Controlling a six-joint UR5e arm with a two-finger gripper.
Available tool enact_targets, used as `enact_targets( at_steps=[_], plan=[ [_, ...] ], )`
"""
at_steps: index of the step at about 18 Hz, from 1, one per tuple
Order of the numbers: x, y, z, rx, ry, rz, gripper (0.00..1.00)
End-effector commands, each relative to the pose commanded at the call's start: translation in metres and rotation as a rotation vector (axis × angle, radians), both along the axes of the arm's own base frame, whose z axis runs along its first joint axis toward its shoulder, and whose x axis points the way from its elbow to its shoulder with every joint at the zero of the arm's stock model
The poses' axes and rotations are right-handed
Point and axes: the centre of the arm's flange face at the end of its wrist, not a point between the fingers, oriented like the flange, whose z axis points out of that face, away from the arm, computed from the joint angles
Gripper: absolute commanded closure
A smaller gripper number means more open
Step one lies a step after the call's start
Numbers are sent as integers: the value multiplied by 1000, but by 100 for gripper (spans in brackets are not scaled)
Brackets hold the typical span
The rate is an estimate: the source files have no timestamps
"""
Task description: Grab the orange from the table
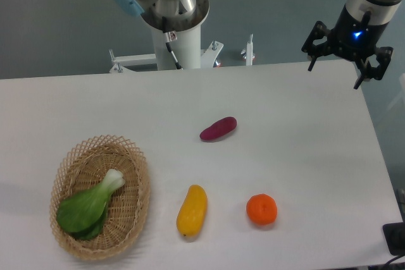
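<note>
Orange: we find the small round bright-orange fruit, the orange (261, 210), sitting on the large flat white table (304, 131), near the front edge and towards the right side of the picture.
Gripper: we see the black two-finger gripper (345, 60) up at the far right corner of the table, with a blue light glowing on its body; its dark fingers look splayed apart with nothing between them.
Gap to cover: the gripper hangs well apart from the orange, right across the tabletop from it, so we judge no reach has brought it close to the fruit.
Neighbours: just left of the orange lies an elongated yellow-orange fruit (192, 210), near it but not touching; further back towards the middle rests a purple oblong vegetable (218, 129).
Basket: a woven wicker basket (137, 184) sits at the front left, holding a leafy green vegetable with a pale stalk (88, 205).
Arm base: the white pedestal and silver joint of the arm (174, 11) stand behind the table's far edge.
Done so far: as far as we can tell, nothing: the orange rests untouched on the table.
Left to do: in our view, all of it: travel over the orange, come down around it, close on it and lift.
Watch for: we reckon the yellow-orange fruit leaves room on that side, yet the round orange could roll if nudged off-centre.
</note>
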Motion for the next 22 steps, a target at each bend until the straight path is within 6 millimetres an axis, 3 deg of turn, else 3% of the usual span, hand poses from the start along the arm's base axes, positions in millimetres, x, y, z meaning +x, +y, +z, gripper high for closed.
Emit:
enact_targets(
  at_steps=[6, 10, 12, 15, 20, 22],
  plan=[
    [2, 3, -9, 3, -1, -2, 0],
    [0, 16, -16, 14, 8, 72, 0],
    [8, 54, -29, 31, 28, 129, 0],
    [19, 123, -71, 56, 33, 258, 0],
    [21, 178, -125, 69, 23, 237, 0],
    [21, 190, -148, 64, 17, 219, 0]
  ],
)
